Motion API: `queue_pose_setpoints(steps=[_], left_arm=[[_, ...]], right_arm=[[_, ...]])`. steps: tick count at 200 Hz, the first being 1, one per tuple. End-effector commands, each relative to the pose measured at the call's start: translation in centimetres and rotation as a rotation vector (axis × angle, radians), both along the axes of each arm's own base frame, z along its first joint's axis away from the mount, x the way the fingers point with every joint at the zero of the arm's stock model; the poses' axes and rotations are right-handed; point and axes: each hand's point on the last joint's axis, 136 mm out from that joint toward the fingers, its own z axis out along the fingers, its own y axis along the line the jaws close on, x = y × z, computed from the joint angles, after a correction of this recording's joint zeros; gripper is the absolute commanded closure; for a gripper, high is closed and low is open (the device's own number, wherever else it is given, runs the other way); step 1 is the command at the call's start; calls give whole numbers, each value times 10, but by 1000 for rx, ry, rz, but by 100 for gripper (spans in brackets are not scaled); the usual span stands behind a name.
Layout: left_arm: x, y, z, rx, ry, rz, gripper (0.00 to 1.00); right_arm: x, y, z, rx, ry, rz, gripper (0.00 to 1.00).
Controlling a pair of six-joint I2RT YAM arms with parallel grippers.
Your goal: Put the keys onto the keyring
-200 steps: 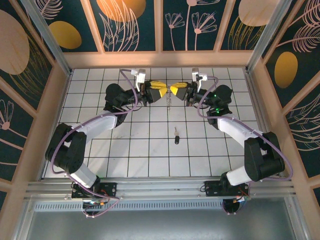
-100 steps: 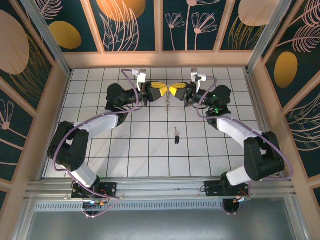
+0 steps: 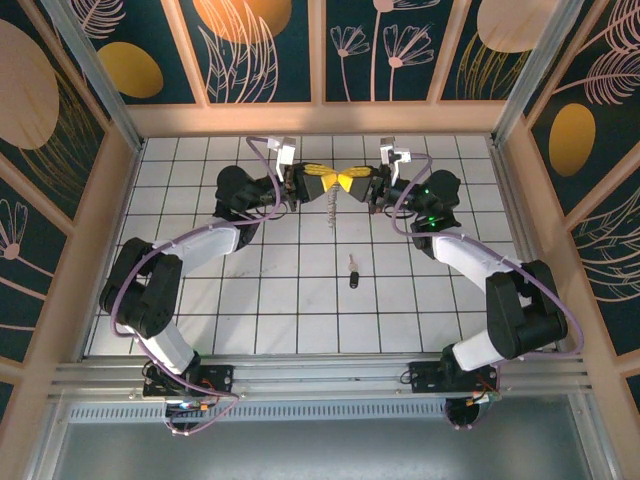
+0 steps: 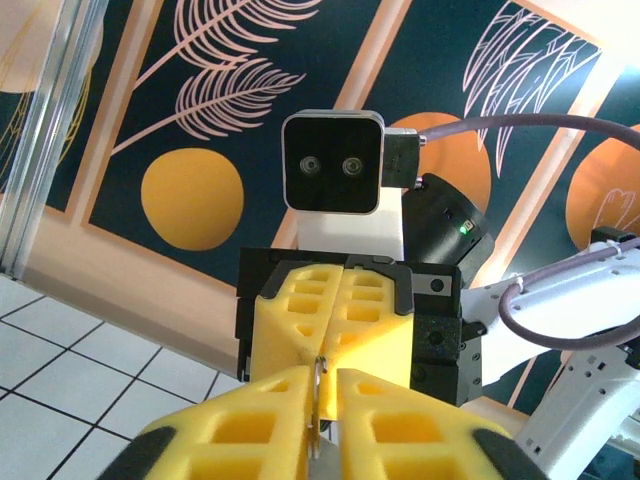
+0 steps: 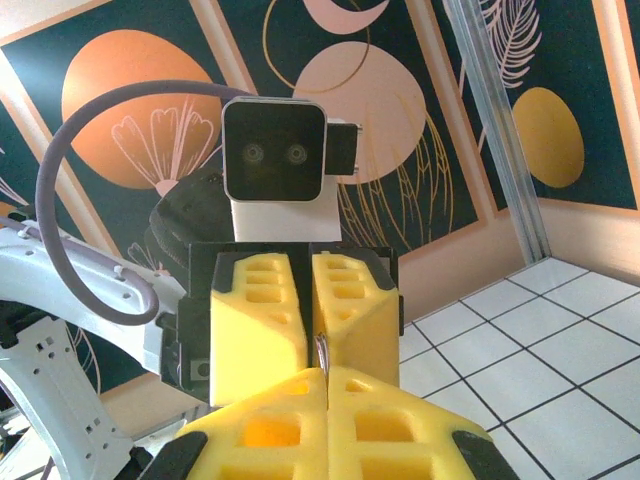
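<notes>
Above the far middle of the tiled floor my two yellow-tipped grippers meet tip to tip. The right gripper (image 3: 345, 180) (image 5: 326, 373) is shut on the thin silvery keyring (image 5: 321, 348). From the other side the left gripper (image 3: 331, 180) (image 4: 324, 371) has its jaws drawn in on the same keyring (image 4: 317, 400), which lies against one pad with a sliver of gap at the other. A thin jagged silvery piece (image 3: 333, 204) hangs straight down from the meeting point; I cannot tell whether a key is part of it. A key with a black head (image 3: 353, 272) lies flat on the floor, nearer the bases.
Low wooden walls (image 3: 320, 120) with patterned panels close in the white tiled floor (image 3: 300, 300) at the back and both sides. Both arms curve in from their bases at the near edge. A purple cable (image 4: 560, 125) loops off each wrist.
The left gripper has barely moved, and its jaws have closed in on the keyring. The right gripper has held still. The black-headed key has not moved.
</notes>
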Motion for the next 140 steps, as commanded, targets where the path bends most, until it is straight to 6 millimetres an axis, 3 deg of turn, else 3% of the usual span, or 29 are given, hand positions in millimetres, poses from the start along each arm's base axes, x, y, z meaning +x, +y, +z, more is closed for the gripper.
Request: queue_pose_setpoints(steps=[1,22,100,140], left_arm=[[-5,2,14,-21,-63,-30,90],[-6,2,12,-18,-63,-34,91],[-8,4,9,-15,-65,-24,77],[-7,3,6,-11,-62,-27,86]], right_arm=[[-5,2,17,29,-76,10,100],[-3,2,15,26,-75,4,100],[1,-4,15,28,-72,-27,100],[0,-5,14,28,-71,-25,100]])
